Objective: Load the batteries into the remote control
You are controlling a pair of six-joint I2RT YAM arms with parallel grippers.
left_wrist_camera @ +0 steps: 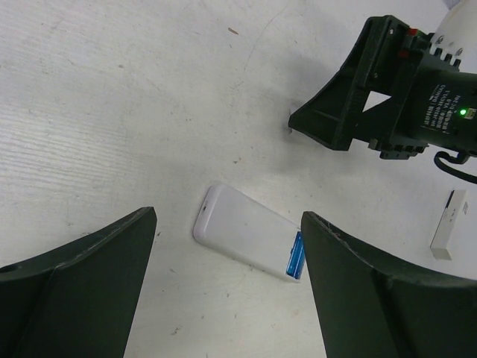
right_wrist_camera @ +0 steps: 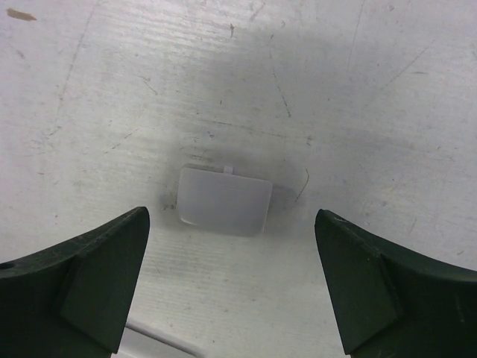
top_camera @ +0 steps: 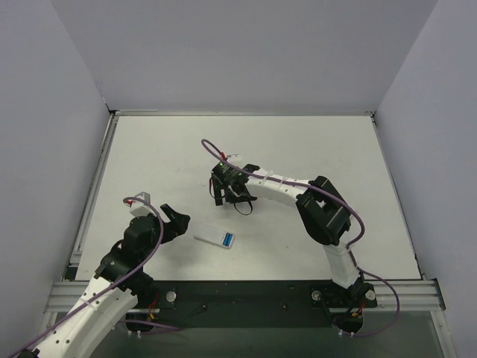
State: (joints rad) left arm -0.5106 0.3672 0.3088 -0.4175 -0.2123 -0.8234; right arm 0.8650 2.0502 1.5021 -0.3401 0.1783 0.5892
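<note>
The slim white remote control (top_camera: 213,237) lies back-up on the table. It also shows in the left wrist view (left_wrist_camera: 242,240). Bright blue batteries (left_wrist_camera: 295,255) sit in the open compartment at its right end (top_camera: 228,239). My left gripper (top_camera: 176,219) is open and empty just left of the remote; in its wrist view (left_wrist_camera: 229,215) the remote lies between and ahead of the fingers. My right gripper (top_camera: 223,196) is open and empty, hovering low over a small white battery cover (right_wrist_camera: 225,200) that lies flat on the table.
A small slim white piece (left_wrist_camera: 449,224) lies on the table to the right of the remote in the left wrist view. The right gripper's body (left_wrist_camera: 373,97) stands beyond the remote. Grey walls enclose the white table (top_camera: 313,142) on three sides.
</note>
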